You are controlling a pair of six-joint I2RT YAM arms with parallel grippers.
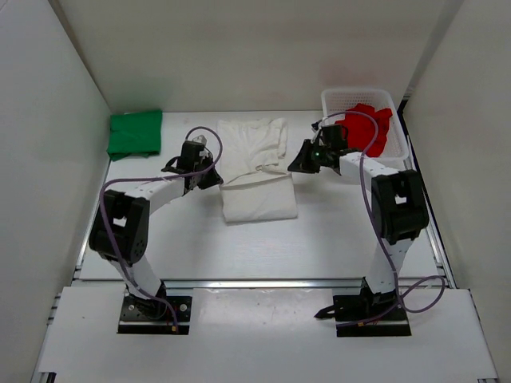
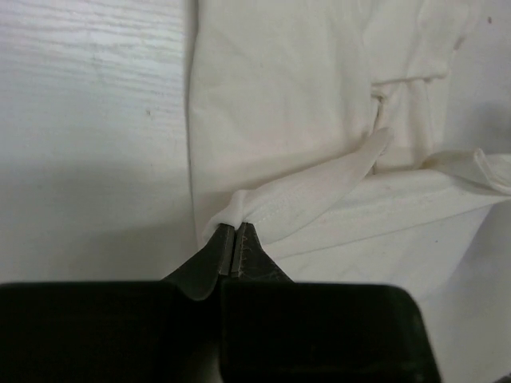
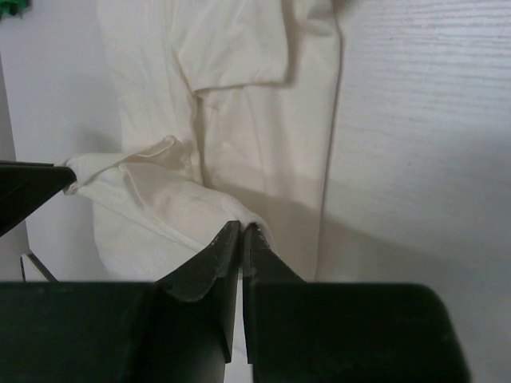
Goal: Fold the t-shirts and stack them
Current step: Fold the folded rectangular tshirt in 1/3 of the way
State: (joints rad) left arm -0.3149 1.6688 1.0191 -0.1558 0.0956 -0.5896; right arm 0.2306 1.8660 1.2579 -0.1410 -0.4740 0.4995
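The white t-shirt (image 1: 255, 171) lies partly folded in the middle of the table, its near half doubled up. My left gripper (image 1: 214, 177) is at its left edge, shut on a pinch of white cloth (image 2: 233, 227). At the shirt's right edge my right gripper (image 1: 297, 166) is shut on the white fabric (image 3: 243, 227), and the held fold is lifted slightly off the layer below. The green t-shirt (image 1: 134, 133) sits folded at the back left. The red t-shirt (image 1: 369, 128) lies crumpled in the basket at the back right.
The white mesh basket (image 1: 331, 100) stands in the back right corner, just behind my right arm. White walls close in the table on the left, back and right. Bare tabletop (image 1: 263, 247) lies between the white shirt and the arm bases.
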